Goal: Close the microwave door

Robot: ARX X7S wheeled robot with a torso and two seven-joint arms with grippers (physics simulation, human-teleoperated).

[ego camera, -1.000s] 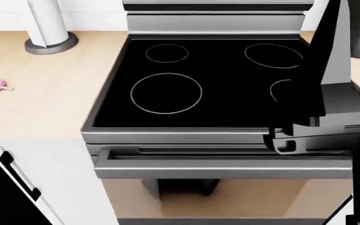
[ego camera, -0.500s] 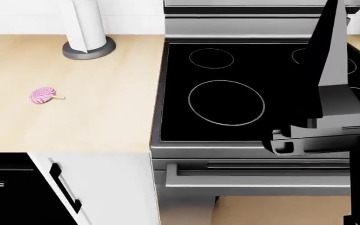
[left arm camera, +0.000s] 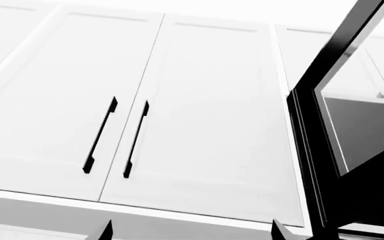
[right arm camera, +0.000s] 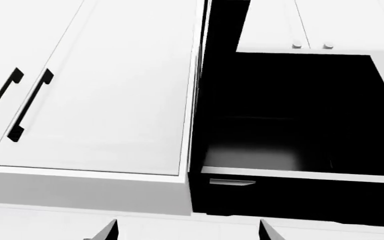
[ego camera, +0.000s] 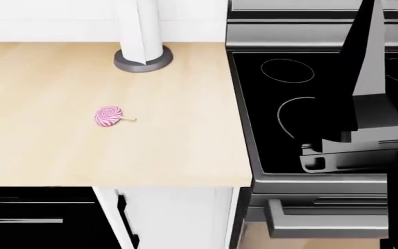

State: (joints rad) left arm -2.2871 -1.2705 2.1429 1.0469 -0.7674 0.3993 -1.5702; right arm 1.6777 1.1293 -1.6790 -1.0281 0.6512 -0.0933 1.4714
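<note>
The microwave door (left arm camera: pixel 310 160) stands open in the left wrist view, a black frame round a glass pane, swung out from the white wall cabinets (left arm camera: pixel 199 115). My left gripper (left arm camera: pixel 190 231) is open below it, with nothing between its fingertips (left arm camera: pixel 105 231). In the right wrist view the microwave's dark open cavity (right arm camera: pixel 299 130) faces me beside the cabinets. My right gripper (right arm camera: pixel 184 231) is open and empty, short of the cavity. The microwave is out of the head view, where my right arm (ego camera: pixel 365 104) rises dark over the stove.
A wooden counter (ego camera: pixel 60 155) holds a pink lollipop (ego camera: pixel 109 115) and a white pole on a grey round base (ego camera: pixel 142 58). The black stove top (ego camera: pixel 289 114) is at the right, with its oven handle (ego camera: pixel 323 218) below. Black cabinet handles (left arm camera: pixel 100 135) run alongside the door.
The head view has swung left: the stove slid to the right edge, and the counter with the lollipop and pole came to the middle. My right arm keeps its place in the view.
</note>
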